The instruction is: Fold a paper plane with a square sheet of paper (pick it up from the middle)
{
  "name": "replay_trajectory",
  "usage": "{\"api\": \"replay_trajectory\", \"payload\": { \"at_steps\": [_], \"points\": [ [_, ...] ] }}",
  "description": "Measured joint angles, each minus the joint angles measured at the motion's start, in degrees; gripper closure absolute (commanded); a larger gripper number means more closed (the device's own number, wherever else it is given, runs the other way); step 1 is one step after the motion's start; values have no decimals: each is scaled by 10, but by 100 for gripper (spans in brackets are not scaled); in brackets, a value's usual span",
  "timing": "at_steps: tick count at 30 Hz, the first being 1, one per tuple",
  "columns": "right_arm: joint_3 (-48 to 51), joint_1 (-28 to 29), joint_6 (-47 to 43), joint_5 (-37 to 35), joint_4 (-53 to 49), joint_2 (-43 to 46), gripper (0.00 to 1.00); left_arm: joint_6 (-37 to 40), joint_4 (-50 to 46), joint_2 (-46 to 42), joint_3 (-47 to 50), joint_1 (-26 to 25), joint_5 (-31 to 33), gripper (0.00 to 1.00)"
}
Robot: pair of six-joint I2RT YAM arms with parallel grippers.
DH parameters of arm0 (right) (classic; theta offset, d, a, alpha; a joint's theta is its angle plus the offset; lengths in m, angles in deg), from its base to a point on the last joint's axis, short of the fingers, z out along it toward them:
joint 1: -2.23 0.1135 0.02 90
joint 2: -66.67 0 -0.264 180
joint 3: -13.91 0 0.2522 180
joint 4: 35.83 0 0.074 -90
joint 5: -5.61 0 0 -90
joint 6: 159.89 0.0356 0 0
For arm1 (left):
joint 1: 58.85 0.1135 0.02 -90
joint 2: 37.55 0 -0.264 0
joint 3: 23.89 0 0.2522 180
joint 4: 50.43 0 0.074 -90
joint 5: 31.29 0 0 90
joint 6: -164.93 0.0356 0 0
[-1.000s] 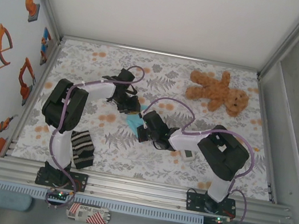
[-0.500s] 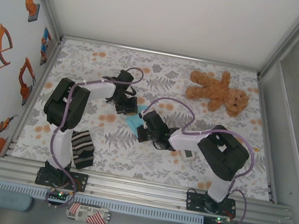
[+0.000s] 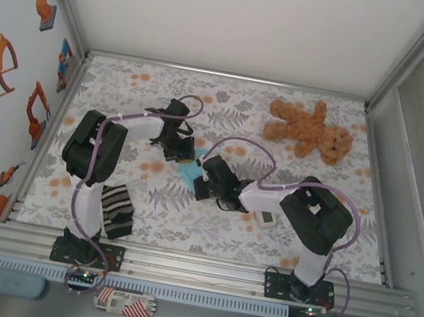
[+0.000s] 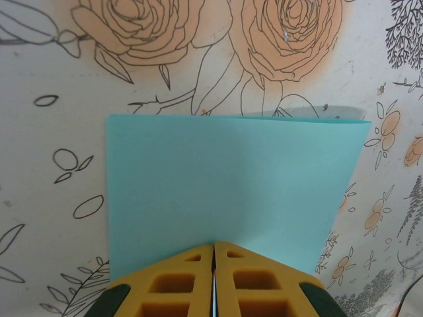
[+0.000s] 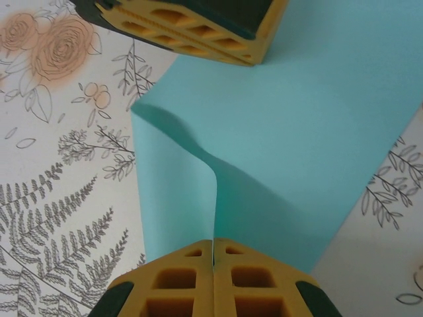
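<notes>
Top external view: the square sheet of paper (image 3: 189, 172), light blue, sits mid-table on the floral tablecloth (image 3: 209, 224), between the tips of the two arms. Left wrist view: the left gripper (image 4: 213, 251) has its yellow jaws pressed together on the sheet, in from its edges. Right wrist view: the right gripper (image 5: 213, 246) is likewise clamped on the paper, pinching up a small ridge that runs back from the jaws, and the left gripper's fingers are on the sheet, inside its edge. Both pincers are closed on the paper, nothing else held. A faint second edge shows behind the far side in the left wrist view, so the sheet may be doubled over, hard to be sure. Handling judgement: very light, thin, floppy; it buckles at once under a pinch, creases for good, and tears if the arms pull apart. It likely slides easily on the cloth. Best held near the middle with a flat shallow pinch, both grips moving together with some slack; corners would droop.
</notes>
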Motion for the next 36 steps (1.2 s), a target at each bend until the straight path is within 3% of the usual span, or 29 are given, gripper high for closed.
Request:
{"api": "replay_trajectory", "payload": {
  "at_steps": [36],
  "points": [
    [-3,-1,8,1,-6,-6,100,0,0,0,0,0,0,92]
  ]
}}
